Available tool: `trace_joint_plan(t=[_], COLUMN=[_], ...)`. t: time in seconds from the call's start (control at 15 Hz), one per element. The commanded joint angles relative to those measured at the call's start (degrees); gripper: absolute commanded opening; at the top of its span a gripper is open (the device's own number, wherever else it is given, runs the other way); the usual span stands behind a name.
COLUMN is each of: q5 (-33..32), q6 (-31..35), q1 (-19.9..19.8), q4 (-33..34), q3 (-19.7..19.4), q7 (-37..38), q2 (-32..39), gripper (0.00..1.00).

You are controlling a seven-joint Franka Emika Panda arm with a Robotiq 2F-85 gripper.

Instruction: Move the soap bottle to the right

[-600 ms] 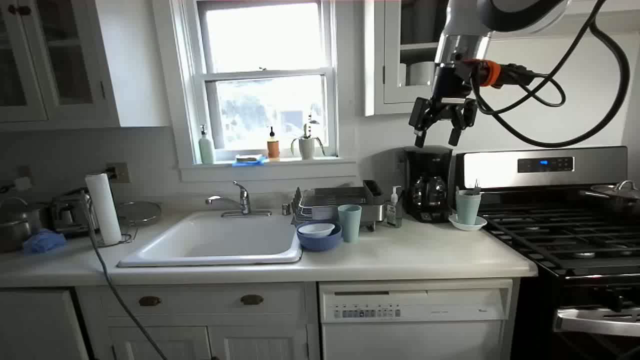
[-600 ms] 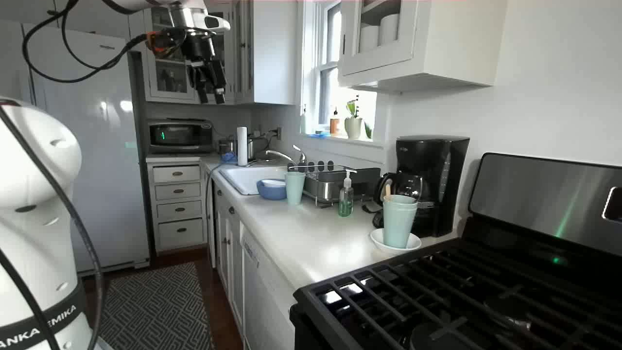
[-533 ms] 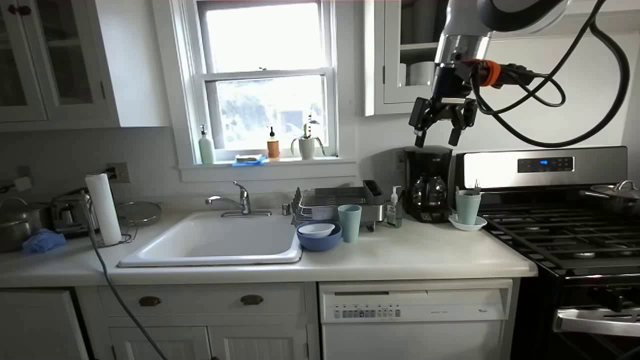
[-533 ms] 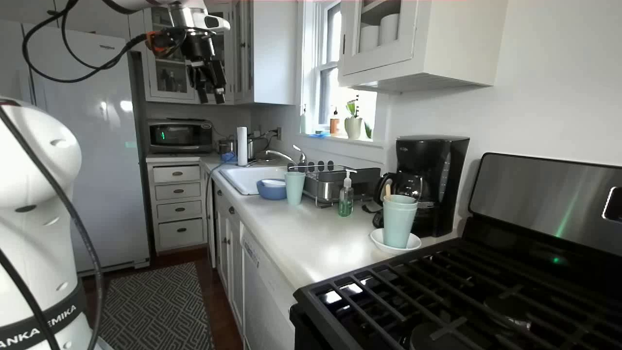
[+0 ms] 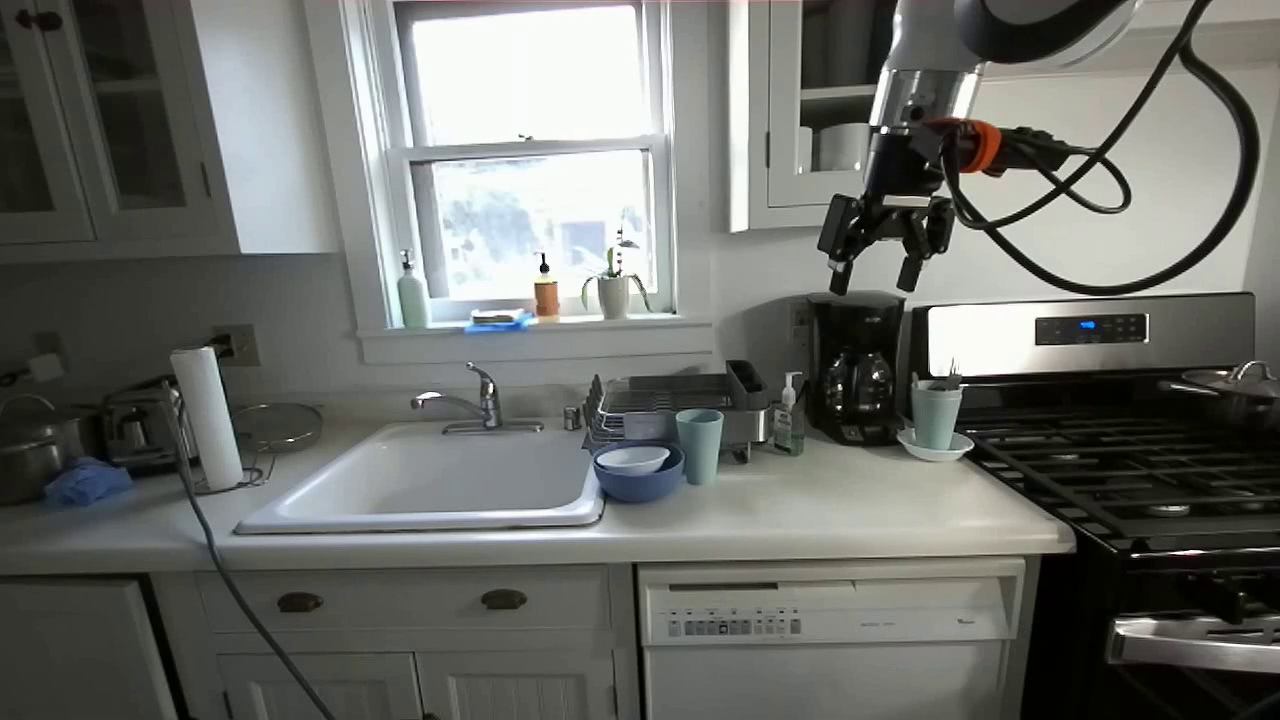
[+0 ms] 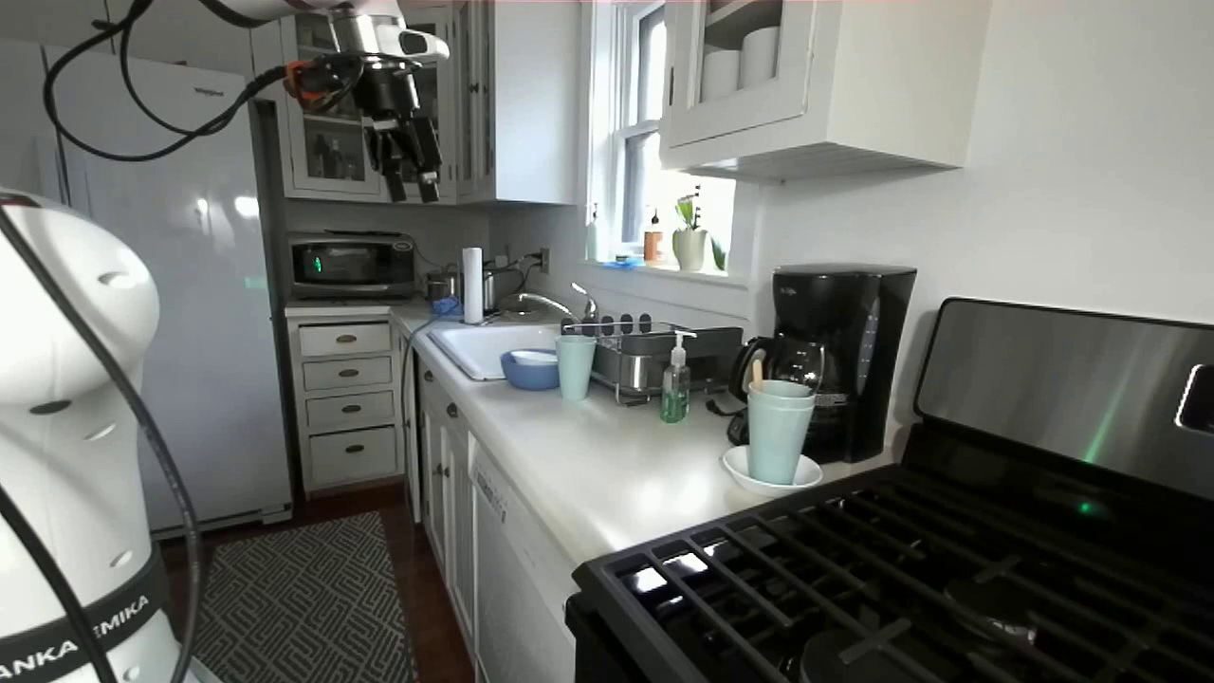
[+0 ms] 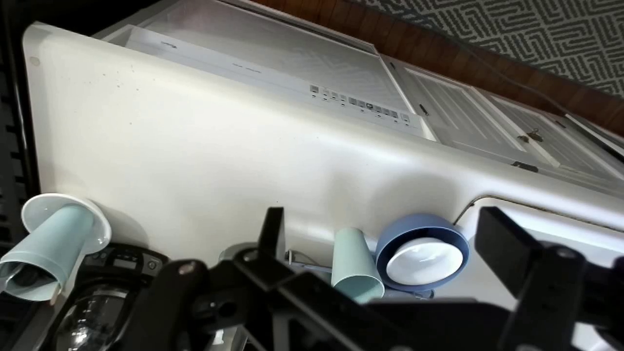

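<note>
one dish rack (image 5: 690, 390), coffeemaker (image 6: 854, 351), soap bottle (image 6: 675, 389) between

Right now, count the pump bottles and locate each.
3. On the white windowsill: a slim pale green bottle and a small orange bottle. On the white counter, beside the grey dish rack: a clear, partly green bottle. Others may be hidden.

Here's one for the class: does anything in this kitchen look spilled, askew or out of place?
One thing: in an exterior view, a grey cord trails from the counter down past the cabinet fronts, where it could perhaps snag someone. The soap bottle stands upright, and no spill or breakage shows.
</note>
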Motion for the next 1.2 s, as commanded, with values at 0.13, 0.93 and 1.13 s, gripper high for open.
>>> trace_joint_plan(t=[0.13,0.93,1.13], q5=[-0.6,-14.5,-17.8], q6=[-0.1,3.6,3.4], q1=[1.0,-4.6,-4.1], q4=[0.1,13.4,18.1], q3=[-0.8,-0.5,-3.8], q7=[0.4,14.2,15.6], q2=[0.2,19.6,25.0], gripper=[1.00,1.00,1.00])
